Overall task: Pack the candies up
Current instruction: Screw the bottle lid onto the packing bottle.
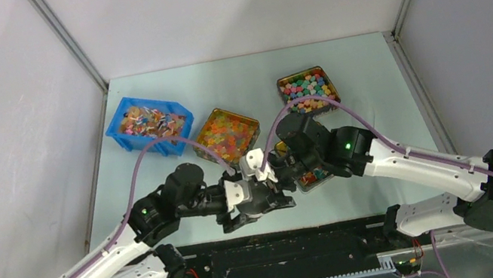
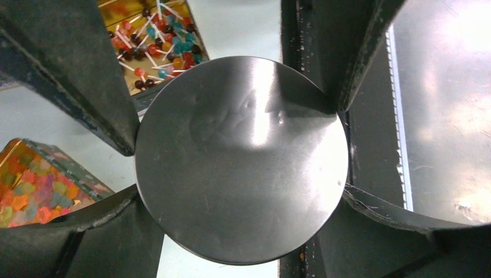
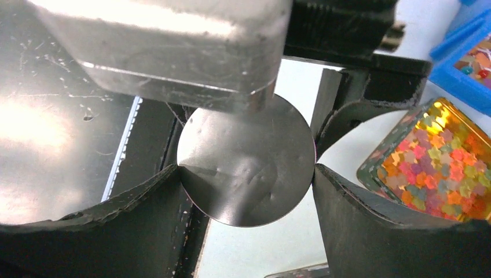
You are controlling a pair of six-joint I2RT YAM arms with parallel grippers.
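Candies (image 2: 153, 52) fill a tin (image 2: 200, 40). Left end effector (image 2: 240, 159) clamps a round metal can (image 2: 243, 197); right end effector (image 3: 248, 168) grips it too.

Top camera: high above the near edge, looking down on the whole counter (image 1: 234, 84). Each wrist camera peers past its own pincer, very close: left pincer (image 2: 242, 188), right pincer (image 3: 248, 168). Both share the round metal disc (image 2: 243, 150) and the gold star-sweet tin (image 2: 35, 185).
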